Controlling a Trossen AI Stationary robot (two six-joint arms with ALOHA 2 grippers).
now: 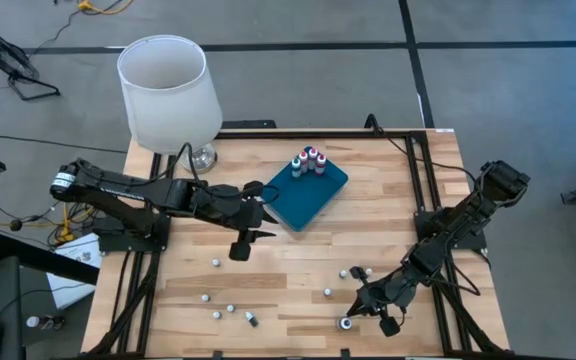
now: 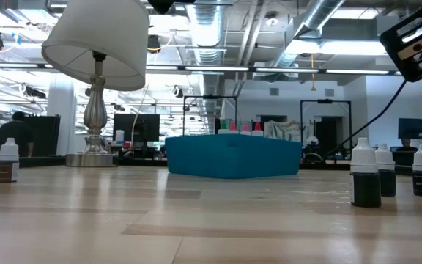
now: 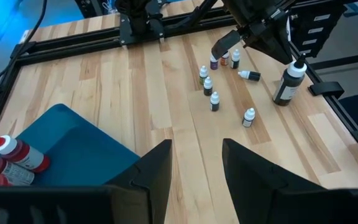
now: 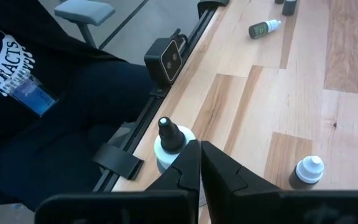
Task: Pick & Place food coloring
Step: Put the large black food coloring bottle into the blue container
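Several tiny food coloring bottles (image 1: 328,293) stand loose on the wooden table. Four with coloured tops (image 1: 310,160) stand on the teal tray (image 1: 313,200). My right gripper (image 4: 199,158) is shut at the near right. It is close beside a larger dark bottle with a white shoulder and black nozzle (image 4: 168,138), which stands upright by the near rail. A small white-capped bottle (image 4: 307,171) stands on its other side. My left gripper (image 3: 194,168) hangs open above the table at the tray's near left corner, with nothing between its fingers. My right gripper slants down from the right with shut fingers. One finger (image 4: 185,165) hides the side of the larger bottle's white shoulder (image 4: 163,149). I cannot tell whether it touches the bottle, which stands upright on the table.
A white-shaded lamp (image 1: 168,90) stands at the table's far left corner. More small bottles are scattered at the near left (image 1: 216,315), one of them lying down (image 1: 251,320). A person in a dark printed shirt (image 4: 17,62) is just beyond the near rail (image 4: 166,59).
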